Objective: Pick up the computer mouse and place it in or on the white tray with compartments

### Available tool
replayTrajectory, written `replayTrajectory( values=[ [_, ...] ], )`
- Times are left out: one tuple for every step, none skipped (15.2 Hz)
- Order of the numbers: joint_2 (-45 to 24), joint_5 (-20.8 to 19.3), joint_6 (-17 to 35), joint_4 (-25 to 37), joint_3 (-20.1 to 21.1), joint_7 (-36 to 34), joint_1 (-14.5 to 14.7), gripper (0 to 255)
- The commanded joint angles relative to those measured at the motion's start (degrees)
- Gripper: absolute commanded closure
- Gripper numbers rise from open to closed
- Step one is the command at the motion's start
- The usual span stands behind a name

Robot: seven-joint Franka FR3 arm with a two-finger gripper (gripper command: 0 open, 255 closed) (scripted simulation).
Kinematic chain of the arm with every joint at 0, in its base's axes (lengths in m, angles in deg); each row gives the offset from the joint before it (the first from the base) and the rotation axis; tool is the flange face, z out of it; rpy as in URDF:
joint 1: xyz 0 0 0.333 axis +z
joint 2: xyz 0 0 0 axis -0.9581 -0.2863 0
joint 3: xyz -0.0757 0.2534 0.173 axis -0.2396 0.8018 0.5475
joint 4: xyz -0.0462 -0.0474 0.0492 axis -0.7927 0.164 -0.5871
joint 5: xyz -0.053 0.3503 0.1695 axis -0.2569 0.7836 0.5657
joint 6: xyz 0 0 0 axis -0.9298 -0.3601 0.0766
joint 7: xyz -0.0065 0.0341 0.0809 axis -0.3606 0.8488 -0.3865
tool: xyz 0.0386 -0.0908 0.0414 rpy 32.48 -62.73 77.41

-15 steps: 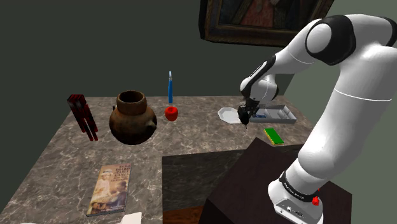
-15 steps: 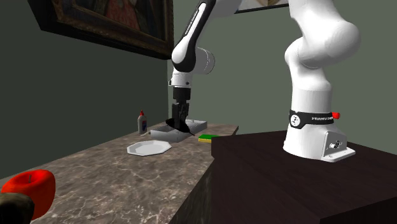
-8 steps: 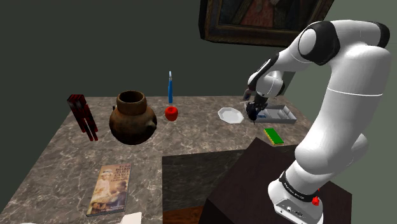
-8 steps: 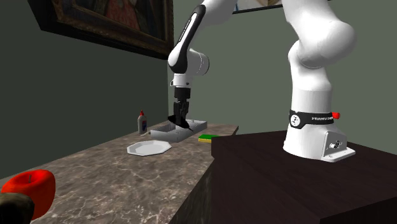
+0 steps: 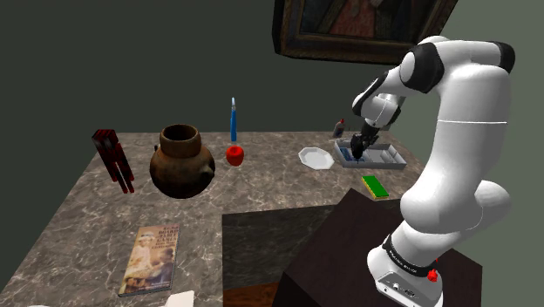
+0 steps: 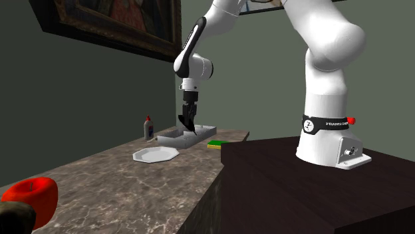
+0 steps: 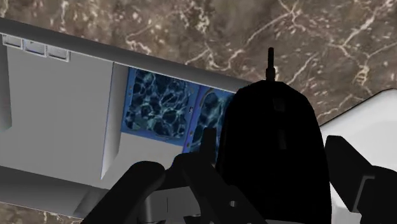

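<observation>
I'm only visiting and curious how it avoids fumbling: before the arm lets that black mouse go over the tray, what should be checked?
1. Mouse gripped: ok. The black mouse sits clasped in the tool.
2. Tool above the tray: ok. The tray lies right beneath it in the wrist view.
3. Room in the tray: ok. Its wide grey compartment is bare.
4. Which compartment lies directly under the mouse: cannot tell. The mouse hides it.
5. Plate out of the way: ok. The white plate lies beside the tray, not in it.
6. Gap down to the tray floor: cannot tell.
</observation>
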Motion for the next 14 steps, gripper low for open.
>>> replayTrajectory(
  values=[
    [-2.9,0.5,-2.1,4.6,0.1,1.9,-2.5,255],
    [-4.3,0.6,-3.1,6.8,0.1,2.6,-3.6,255],
    [-5.7,0.7,-4.3,9.2,0.2,3.3,-4.8,255],
    [-7.1,0.8,-5.4,11.6,0.2,3.9,-6.0,255],
    [-8.5,0.9,-6.6,14.1,0.2,4.5,-7.1,255],
    [-10.0,1.0,-7.8,16.7,0.3,5.0,-8.3,255],
    [-11.6,1.0,-9.1,19.4,0.3,5.5,-9.5,255],
    [-13.2,1.1,-10.4,22.2,0.4,5.9,-10.6,255],
    [-14.9,1.1,-11.7,25.2,0.4,6.2,-11.8,255],
    [-16.6,1.1,-13.1,28.3,0.5,6.5,-13.1,255],
    [-19.6,1.1,-15.6,33.7,0.6,6.9,-15.1,255],
    [-20.1,1.2,-15.2,33.8,0.8,7.0,-15.2,255],
    [-20.6,1.4,-14.7,33.9,1.0,7.1,-15.3,255],
    [-21.1,1.6,-14.3,34.0,1.2,7.2,-15.4,255]
  ],
)
